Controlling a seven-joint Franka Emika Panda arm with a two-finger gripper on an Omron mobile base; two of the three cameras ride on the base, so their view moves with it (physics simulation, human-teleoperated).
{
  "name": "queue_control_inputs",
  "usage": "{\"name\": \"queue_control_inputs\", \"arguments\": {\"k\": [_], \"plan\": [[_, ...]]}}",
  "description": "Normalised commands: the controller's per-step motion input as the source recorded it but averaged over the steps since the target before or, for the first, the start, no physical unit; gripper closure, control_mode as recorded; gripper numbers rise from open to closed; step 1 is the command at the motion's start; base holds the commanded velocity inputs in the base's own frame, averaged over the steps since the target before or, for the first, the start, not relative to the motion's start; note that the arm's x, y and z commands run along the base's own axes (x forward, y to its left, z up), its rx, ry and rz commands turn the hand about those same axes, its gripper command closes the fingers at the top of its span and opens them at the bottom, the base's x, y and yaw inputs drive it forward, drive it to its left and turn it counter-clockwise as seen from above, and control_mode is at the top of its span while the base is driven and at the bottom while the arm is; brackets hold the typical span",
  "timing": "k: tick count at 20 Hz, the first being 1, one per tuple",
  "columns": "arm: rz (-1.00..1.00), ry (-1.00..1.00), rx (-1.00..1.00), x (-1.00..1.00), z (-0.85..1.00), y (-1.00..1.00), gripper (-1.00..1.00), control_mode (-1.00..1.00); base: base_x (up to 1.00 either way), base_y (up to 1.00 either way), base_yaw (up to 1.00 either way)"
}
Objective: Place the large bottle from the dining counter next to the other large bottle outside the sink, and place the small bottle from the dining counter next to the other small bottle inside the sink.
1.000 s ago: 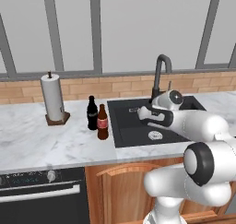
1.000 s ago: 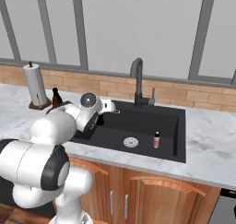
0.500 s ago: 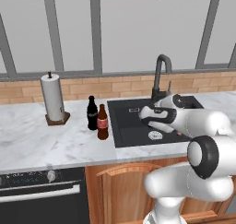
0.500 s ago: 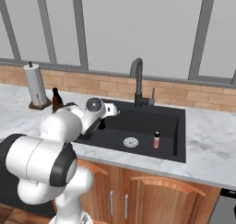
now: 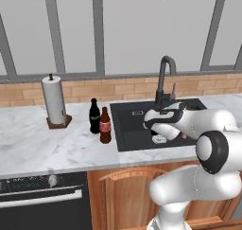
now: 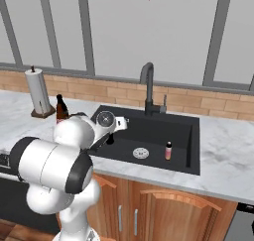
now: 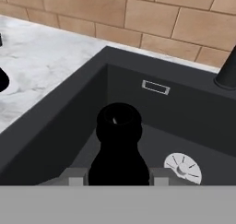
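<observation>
My gripper (image 7: 119, 177) is shut on the small bottle (image 7: 119, 140), a black one with a round dark cap, and holds it upright over the left part of the black sink (image 7: 69, 126). In the right base view the gripper (image 6: 110, 135) hangs just inside the sink (image 6: 149, 131) near its left wall. The other small bottle (image 6: 168, 150), reddish, stands at the basin's right. On the marble left of the sink (image 5: 132, 129) the brown large bottle (image 5: 105, 126) stands beside the black other large bottle (image 5: 94, 116), close together. The dining counter is out of view.
A tall dark faucet (image 5: 163, 77) rises behind the basin, and a round drain (image 6: 140, 152) lies in its floor. A paper towel roll (image 5: 53, 101) stands at the far left by the brick backsplash. An oven front (image 5: 38, 196) sits under the worktop.
The hand has moved slightly down and toward the sink's left front with the small bottle in it. The bottles on the worktop and in the basin have not moved.
</observation>
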Motion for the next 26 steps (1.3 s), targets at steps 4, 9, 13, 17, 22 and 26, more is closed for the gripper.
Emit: {"name": "queue_control_inputs", "arguments": {"k": [4,9,13,17,22,26], "plan": [[0.03,0.0,-0.01,0.12,-0.24,0.0,1.0,-1.0,0.0,0.0,0.0],[0.03,0.0,-0.03,0.11,-0.2,0.0,1.0,-1.0,0.0,0.0,0.0],[0.03,0.0,-0.03,0.14,-0.23,-0.01,1.0,-1.0,0.0,0.0,0.0],[0.04,0.0,-0.02,0.13,-0.23,-0.02,1.0,-1.0,0.0,0.0,0.0],[0.04,0.0,-0.01,0.09,-0.24,-0.06,1.0,-1.0,0.0,0.0,0.0],[0.04,0.0,-0.03,0.02,-0.27,-0.08,1.0,-1.0,0.0,0.0,0.0]]}}
